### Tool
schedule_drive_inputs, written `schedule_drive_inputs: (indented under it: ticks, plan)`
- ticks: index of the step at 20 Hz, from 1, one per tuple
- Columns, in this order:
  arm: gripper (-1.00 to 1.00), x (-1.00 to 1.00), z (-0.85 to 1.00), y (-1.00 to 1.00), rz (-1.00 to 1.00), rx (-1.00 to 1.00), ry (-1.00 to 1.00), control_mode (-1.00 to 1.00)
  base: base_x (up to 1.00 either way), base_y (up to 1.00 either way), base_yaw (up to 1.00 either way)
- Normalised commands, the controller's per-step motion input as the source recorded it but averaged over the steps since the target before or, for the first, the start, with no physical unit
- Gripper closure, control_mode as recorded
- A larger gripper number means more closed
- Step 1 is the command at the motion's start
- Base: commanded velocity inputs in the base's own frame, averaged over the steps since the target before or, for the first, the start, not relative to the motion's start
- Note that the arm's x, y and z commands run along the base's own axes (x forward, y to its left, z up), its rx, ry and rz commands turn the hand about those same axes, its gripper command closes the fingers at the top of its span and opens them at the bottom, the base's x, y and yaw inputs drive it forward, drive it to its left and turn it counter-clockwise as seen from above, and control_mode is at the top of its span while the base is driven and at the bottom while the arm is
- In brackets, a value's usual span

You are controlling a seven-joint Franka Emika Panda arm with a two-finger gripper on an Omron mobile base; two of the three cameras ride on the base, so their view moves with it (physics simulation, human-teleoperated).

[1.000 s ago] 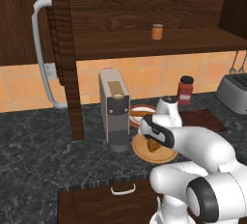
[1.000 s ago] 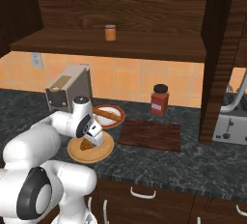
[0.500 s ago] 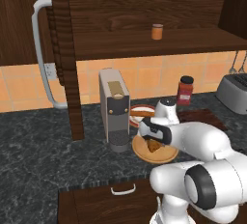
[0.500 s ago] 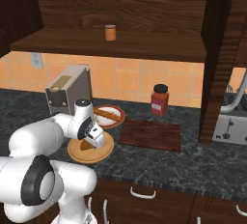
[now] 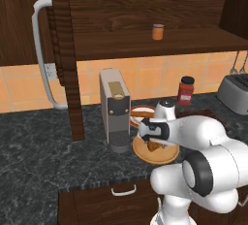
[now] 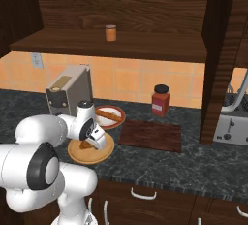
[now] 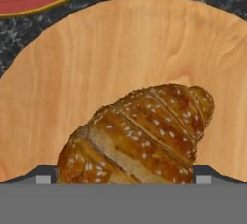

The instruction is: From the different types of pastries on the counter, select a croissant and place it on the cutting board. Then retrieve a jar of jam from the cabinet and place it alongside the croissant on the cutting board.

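The croissant (image 7: 140,136) is a lumpy golden-brown pastry lying on a round light-tan wooden plate (image 7: 120,49) on the counter (image 6: 160,166). My gripper (image 7: 123,177) is right down over it, open, with a fingertip (image 7: 43,175) on either side and not closed on it. From the base the hand hides much of the croissant (image 6: 86,145) (image 5: 154,146). The cutting board (image 6: 151,136) lies bare to the right of the plate. The jar of jam (image 6: 111,32) (image 5: 157,31) stands on the open cabinet's shelf (image 6: 145,49). A stick-shaped pastry (image 6: 109,116) lies on a red-rimmed plate (image 6: 121,114).
A grey coffee machine (image 5: 115,110) stands just left of the plates. A red bottle with a black cap (image 6: 160,100) sits behind the cutting board. A toaster (image 6: 235,122) is at the far right. The cabinet door with its curved grey handle (image 5: 41,54) hangs open at left.
The arm's elbow and forearm have shifted a little. The hand stays low over the croissant on the tan plate, with its jaws still wide.
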Motion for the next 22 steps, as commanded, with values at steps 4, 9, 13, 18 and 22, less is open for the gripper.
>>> schedule_drive_inputs:
  ticks: [4,9,13,18,22]
  plan:
    - [1.00,0.00,-0.22,0.02,0.00,0.00,0.00,-1.00,0.00,0.00,0.00]
    - [1.00,-0.05,0.32,-0.11,-0.01,0.04,-0.07,-1.00,0.00,0.00,0.00]
    - [1.00,-0.14,0.61,-0.35,0.00,0.04,-0.23,-1.00,0.00,0.00,0.00]
    - [1.00,0.01,0.51,-0.54,0.00,0.00,-0.27,-1.00,0.00,0.00,0.00]
    - [1.00,0.12,0.41,-0.69,0.00,0.00,-0.22,-1.00,0.00,0.00,0.00]
